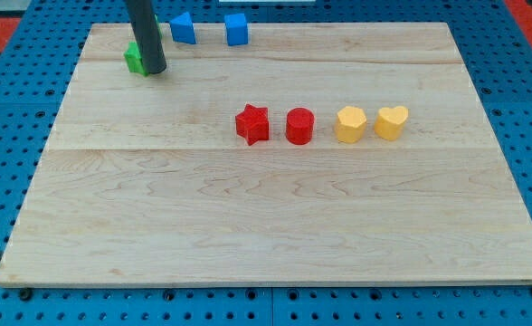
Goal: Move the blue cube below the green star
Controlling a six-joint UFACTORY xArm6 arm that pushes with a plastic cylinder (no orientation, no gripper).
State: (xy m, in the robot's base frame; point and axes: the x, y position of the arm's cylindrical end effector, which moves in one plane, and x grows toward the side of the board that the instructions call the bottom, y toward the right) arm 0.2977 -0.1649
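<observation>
The blue cube (237, 29) sits near the view's top edge of the wooden board (266, 217), left of centre. A second blue block (184, 28), with a pointed top, sits just to its left. My rod comes down at the view's top left. My tip (153, 70) rests on the board against the right side of a green block (134, 59), which is partly hidden, so I cannot tell its shape. A sliver of another green block (156, 20) shows behind the rod. My tip is left of and below both blue blocks.
A red star (252, 124), a red cylinder (299, 126), a hexagonal yellow block (350, 124) and a yellow heart (392, 121) stand in a row across the board's middle. Blue pegboard (528, 109) surrounds the board.
</observation>
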